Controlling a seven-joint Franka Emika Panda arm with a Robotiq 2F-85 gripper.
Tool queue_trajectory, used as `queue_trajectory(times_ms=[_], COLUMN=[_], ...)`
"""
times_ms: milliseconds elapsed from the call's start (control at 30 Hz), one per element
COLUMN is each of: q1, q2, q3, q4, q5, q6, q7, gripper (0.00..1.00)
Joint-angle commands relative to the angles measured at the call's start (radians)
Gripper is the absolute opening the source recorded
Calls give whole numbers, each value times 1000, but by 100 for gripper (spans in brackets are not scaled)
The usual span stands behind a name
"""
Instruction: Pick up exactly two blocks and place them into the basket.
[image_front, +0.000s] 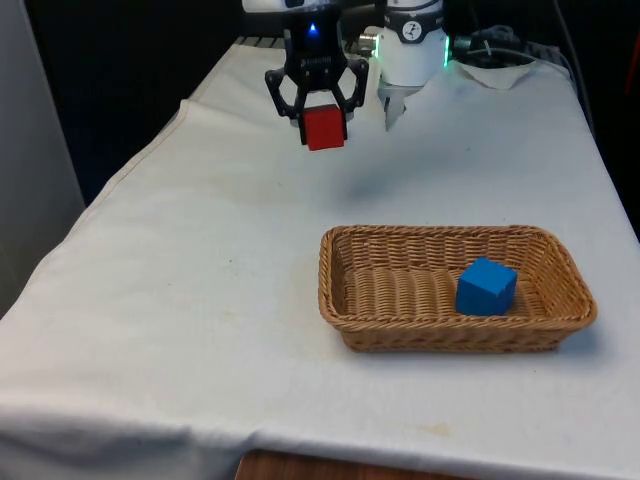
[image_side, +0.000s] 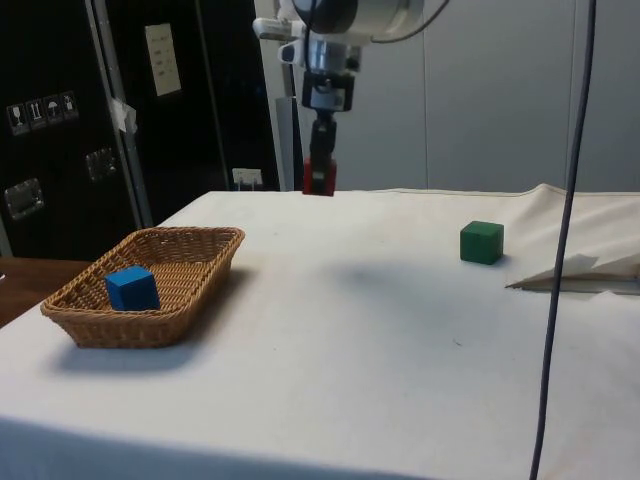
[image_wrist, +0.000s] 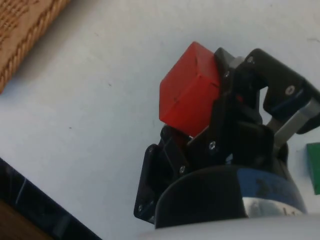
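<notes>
The red block (image_front: 324, 128) hangs in the air well above the cloth, pinched between the two fingers of the gripper (image_front: 322, 122); the wrist view shows the fingers pressed against opposite faces of it, with the block sitting a little skewed between them. This looks like the carry stage for the second block, since the blue block (image_front: 486, 286) already lies inside the basket (image_front: 335, 290), toward the end of it on the front view's right. The basket stands on the cloth nearer the camera and toward the front view's right of the gripper, well apart from it, so the next move calls for travel across the table until the red block is over the basket's open middle, then a descent and a release clear of the rim and, ideally, beside the blue block rather than on top of it. The skewed grip may let the block tip as it drops, though the basket walls should catch it. A green block (image_side: 481, 242) rests on the table well away from the basket and should stay where it is, as two is the count asked for. The arm reaches down from above with the gripper pointing nearly straight at the cloth.
</notes>
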Motion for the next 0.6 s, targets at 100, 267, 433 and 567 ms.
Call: queue_trajectory(times_ms=[100, 267, 433, 567], q1=[5, 7, 7, 7], q2=[27, 55, 87, 117], q3=[4, 7, 8, 6], q4=[47, 88, 129, 169], q5=[-20, -27, -44, -66], q6=[-21, -40, -65, -88], q7=[35, 53, 77, 103], gripper=[4, 4, 4, 4])
